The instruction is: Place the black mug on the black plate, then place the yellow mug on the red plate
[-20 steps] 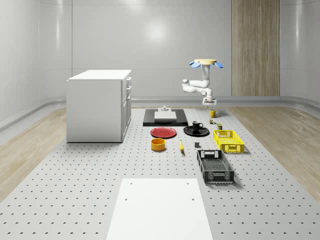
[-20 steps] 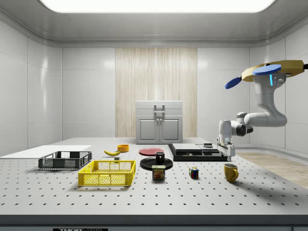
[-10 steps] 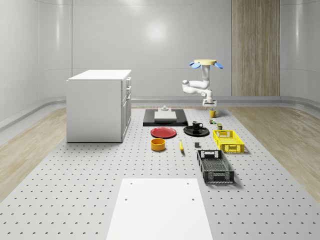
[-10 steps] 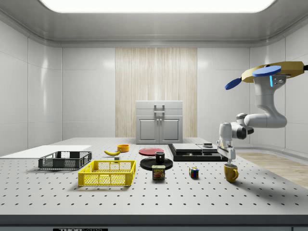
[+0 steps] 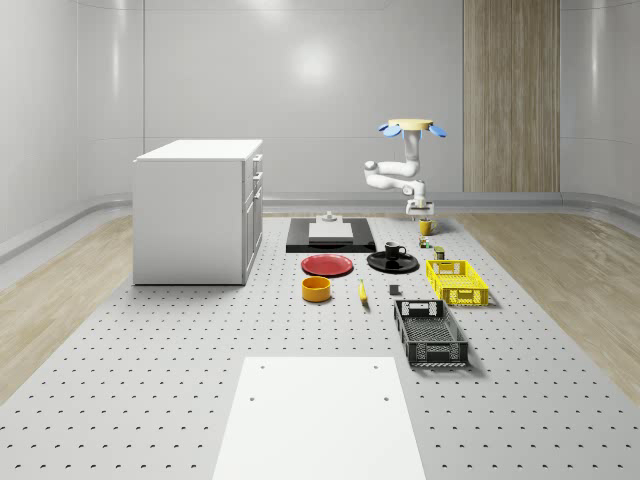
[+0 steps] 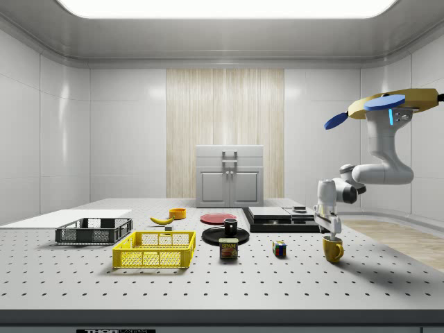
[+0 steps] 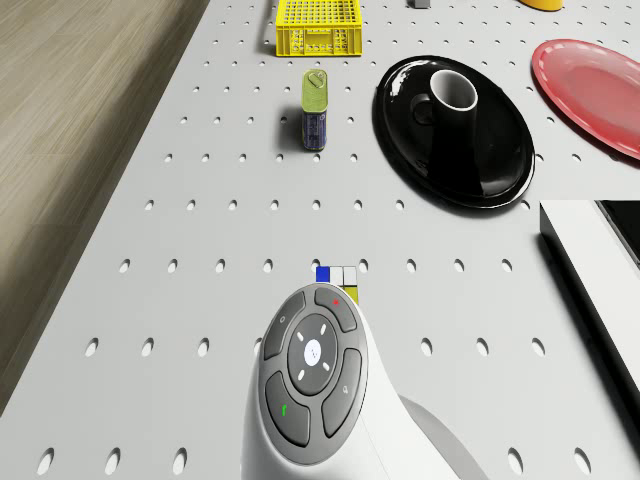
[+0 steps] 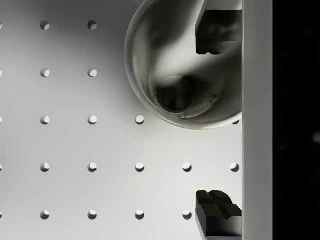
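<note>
The yellow mug (image 6: pixel 333 248) stands upright on the tabletop (image 6: pixel 291 277), directly beneath the tool (image 6: pixel 334 232), whose fingers (image 8: pixel 215 210) are spread, one over the mug's mouth. The drone (image 6: pixel 388 104) hovers above, offset to the side view's right.

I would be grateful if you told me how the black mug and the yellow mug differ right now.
The glossy black mug stands on the round black plate; the glossy yellow mug stands on the bare perforated table. The black mug stands free, while the claw hangs open at the yellow mug's rim, one finger over its mouth, below the hovering drone. The black mug sits near the middle of the side view; the yellow one is at that view's right. Both stand upright.
</note>
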Motion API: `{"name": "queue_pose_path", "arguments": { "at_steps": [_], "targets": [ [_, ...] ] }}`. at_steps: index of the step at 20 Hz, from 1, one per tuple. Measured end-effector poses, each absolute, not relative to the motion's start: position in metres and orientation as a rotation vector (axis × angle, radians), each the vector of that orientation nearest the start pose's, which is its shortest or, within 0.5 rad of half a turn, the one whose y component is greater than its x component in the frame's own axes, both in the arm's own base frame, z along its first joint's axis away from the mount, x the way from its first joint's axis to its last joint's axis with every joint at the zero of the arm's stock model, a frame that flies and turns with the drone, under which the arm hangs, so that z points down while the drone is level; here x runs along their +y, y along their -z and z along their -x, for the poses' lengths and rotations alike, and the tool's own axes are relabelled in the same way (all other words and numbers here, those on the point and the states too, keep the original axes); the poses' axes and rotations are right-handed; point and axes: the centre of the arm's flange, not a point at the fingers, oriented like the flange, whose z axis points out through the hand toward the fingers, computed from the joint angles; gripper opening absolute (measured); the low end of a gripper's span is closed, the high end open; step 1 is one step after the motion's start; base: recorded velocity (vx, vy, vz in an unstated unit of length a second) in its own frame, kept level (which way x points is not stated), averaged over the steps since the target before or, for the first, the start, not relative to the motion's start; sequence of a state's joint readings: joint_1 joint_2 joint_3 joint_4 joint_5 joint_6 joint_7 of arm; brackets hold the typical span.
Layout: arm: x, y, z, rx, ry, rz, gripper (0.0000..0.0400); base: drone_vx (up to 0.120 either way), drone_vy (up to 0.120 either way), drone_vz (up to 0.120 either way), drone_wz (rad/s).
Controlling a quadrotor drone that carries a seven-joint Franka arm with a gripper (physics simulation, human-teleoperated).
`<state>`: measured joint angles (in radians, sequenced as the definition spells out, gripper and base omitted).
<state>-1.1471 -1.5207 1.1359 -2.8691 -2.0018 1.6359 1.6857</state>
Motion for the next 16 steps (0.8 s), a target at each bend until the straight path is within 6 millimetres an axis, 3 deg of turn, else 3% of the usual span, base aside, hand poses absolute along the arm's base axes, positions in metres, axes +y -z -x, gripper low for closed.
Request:
{"name": "queue_pose_path", "arguments": {
  "at_steps": [16],
  "targets": [
    [-0.002,-0.564,-0.289,-0.002,-0.786,0.0,0.04,0.0,0.0,0.0,0.0]
  ]
}}
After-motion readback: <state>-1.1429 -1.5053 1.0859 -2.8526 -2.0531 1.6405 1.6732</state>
